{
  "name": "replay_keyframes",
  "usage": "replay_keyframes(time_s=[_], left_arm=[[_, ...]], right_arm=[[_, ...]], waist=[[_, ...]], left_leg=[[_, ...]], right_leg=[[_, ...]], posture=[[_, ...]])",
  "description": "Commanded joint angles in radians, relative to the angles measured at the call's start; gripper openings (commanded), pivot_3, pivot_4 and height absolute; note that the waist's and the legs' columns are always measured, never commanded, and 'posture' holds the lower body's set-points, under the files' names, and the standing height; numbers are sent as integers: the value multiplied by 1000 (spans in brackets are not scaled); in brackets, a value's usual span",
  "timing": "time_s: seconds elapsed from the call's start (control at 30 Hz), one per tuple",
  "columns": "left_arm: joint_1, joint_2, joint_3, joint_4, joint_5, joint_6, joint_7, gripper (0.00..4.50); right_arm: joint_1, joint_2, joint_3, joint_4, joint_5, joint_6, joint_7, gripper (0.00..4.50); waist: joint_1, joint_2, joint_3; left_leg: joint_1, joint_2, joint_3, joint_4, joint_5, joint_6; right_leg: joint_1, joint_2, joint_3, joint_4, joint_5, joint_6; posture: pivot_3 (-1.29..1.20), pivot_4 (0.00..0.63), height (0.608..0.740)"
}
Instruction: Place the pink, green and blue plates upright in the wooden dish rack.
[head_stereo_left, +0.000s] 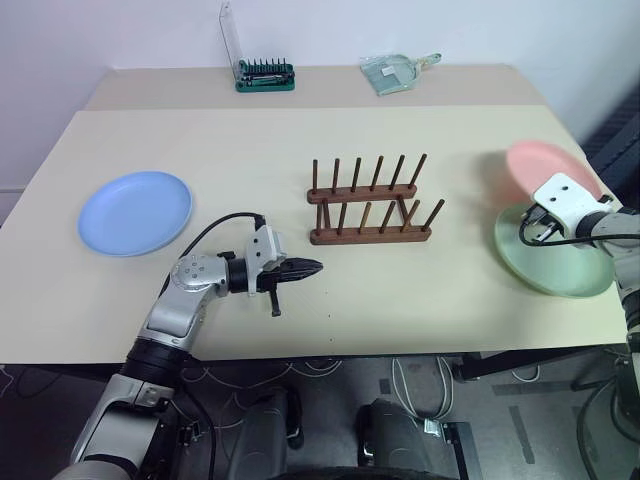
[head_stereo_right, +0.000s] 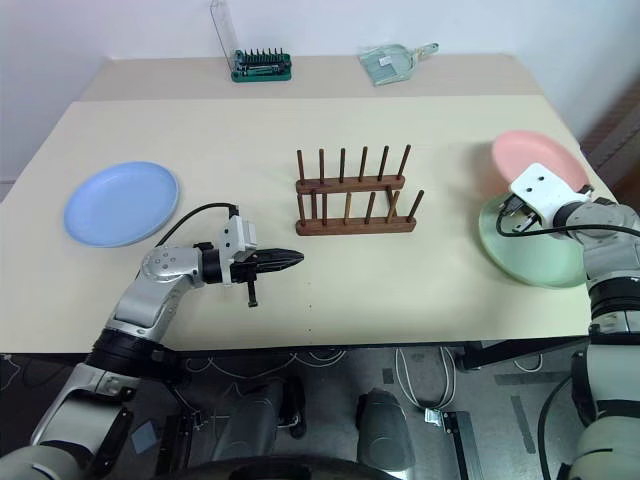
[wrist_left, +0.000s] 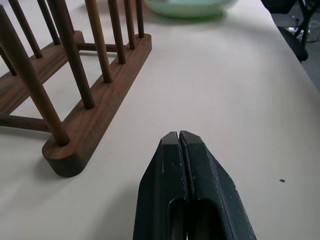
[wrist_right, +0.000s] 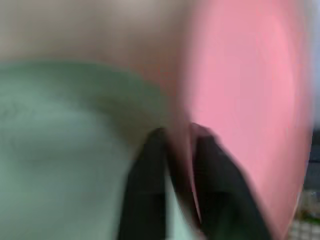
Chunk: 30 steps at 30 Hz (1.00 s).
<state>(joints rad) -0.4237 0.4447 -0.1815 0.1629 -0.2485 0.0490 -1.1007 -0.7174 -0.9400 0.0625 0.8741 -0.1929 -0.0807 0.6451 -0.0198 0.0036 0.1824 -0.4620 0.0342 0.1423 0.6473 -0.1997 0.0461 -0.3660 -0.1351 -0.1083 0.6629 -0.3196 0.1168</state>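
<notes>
The wooden dish rack (head_stereo_left: 370, 210) stands empty in the middle of the table, its pegs upright. At the left lies the blue plate (head_stereo_left: 135, 212), flat. The green plate (head_stereo_left: 555, 265) lies flat at the right edge, and the pink plate (head_stereo_left: 535, 165) sits tilted just behind it. My right gripper (wrist_right: 180, 140) is shut on the pink plate's rim (wrist_right: 240, 100), one finger on each side, above the green plate (wrist_right: 65, 130). My left gripper (head_stereo_left: 318, 267) is shut on nothing and points right, past the rack's near-left end (wrist_left: 65, 150), a short way from it.
A green bit case (head_stereo_left: 265, 75) with a clear lid stands at the table's back edge, and a clear plastic scoop (head_stereo_left: 395, 72) lies to its right. The green plate sits close to the table's right edge (head_stereo_left: 600, 300).
</notes>
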Motion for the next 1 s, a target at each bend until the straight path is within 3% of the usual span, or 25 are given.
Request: replay_keyframes(time_s=[0.03, 0.2, 0.37, 0.5, 0.6, 0.83, 1.0], left_arm=[[4, -1, 14, 11, -2, -38, -5, 0], [4, -1, 14, 29, -1, -56, -7, 0], [13, 1, 12, 18, 2, -53, 1, 0], [12, -3, 12, 23, 5, -48, 9, 0], [9, -4, 13, 24, 7, -46, 10, 0], [-3, 1, 32, 5, -11, -19, 17, 0], [5, 20, 64, -51, -49, 20, 16, 0]], right_arm=[[-3, -14, -10, -23, -13, -31, -32, 79], [49, -51, -33, -161, -26, -79, -61, 79], [125, -61, -122, -488, 39, -24, -59, 79], [113, 74, -253, -896, 435, 242, 31, 79], [133, 111, -307, -1079, 645, 429, 77, 79], [202, 241, -455, -1243, 1104, 721, 12, 79], [250, 301, -512, -1242, 1231, 779, -82, 79]], waist=[[0, 0, 0], [0, 0, 0], [0, 1, 0], [-4, 1, 0], [8, 0, 0], [18, -1, 0], [4, -1, 0]], left_leg=[[0, 0, 0, 0, 0, 0], [0, 0, 0, 0, 0, 0], [0, 0, 0, 0, 0, 0], [0, 1, 0, 0, 0, 0], [0, 2, -1, 0, 0, -1], [-2, -2, -3, 1, -3, 4], [-2, -2, -3, 0, -3, 4]], right_leg=[[0, 0, 0, 0, 0, 0], [0, 0, 0, 0, 0, 0], [-1, 0, 0, 1, 0, 0], [-1, 0, 1, 1, 0, 0], [-1, 1, 0, 1, 0, -1], [2, -3, -2, -3, 1, 0], [1, -3, -2, -2, 1, 0]], posture=[[0, 150, 736], [0, 150, 736], [0, 150, 736], [0, 150, 736], [0, 150, 736], [0, 150, 736], [0, 150, 736]])
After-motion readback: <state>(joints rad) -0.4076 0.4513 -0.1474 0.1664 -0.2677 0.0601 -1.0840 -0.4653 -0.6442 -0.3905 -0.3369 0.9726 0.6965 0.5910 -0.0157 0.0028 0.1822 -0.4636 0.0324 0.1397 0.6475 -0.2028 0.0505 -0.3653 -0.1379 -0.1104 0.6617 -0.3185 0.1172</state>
